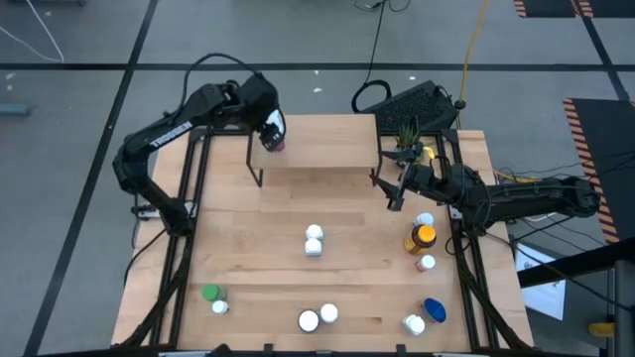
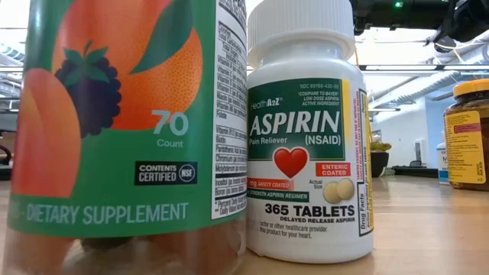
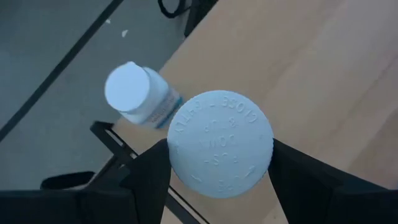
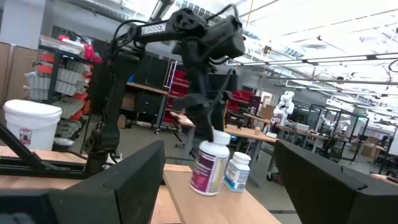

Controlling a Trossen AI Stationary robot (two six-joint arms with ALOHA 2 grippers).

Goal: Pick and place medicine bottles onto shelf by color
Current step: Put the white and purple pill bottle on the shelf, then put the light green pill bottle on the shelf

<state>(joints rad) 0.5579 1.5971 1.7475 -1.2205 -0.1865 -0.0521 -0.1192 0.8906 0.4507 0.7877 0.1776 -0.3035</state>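
Note:
My left gripper (image 1: 270, 129) hangs over the far left corner of the light-wood shelf (image 1: 327, 144), shut on a white bottle with a pink-purple label (image 4: 208, 167). Its white cap (image 3: 221, 144) fills the left wrist view. A white bottle with a blue label (image 3: 140, 96) stands on the shelf right beside it and also shows in the right wrist view (image 4: 237, 172). My right gripper (image 1: 395, 190) is open and empty, over the table just off the shelf's right end, facing the left arm. My left gripper pinches the bottle's white cap by its rim (image 3: 173, 152) between its two fingers (image 3: 146, 177), one on each side. The fingers come from above, pointing down. The bottle hangs below them, slightly tilted; whether its bottom (image 4: 204, 190) touches the shelf I cannot tell.
Bottles stand about the table: two white ones (image 1: 314, 240) in the middle, an amber one (image 1: 422, 238) with white ones at the right, a green one (image 1: 211, 294) near left, white caps (image 1: 317, 317) and a blue one (image 1: 434, 310) near the front. A potted plant (image 1: 407, 139) stands far right.

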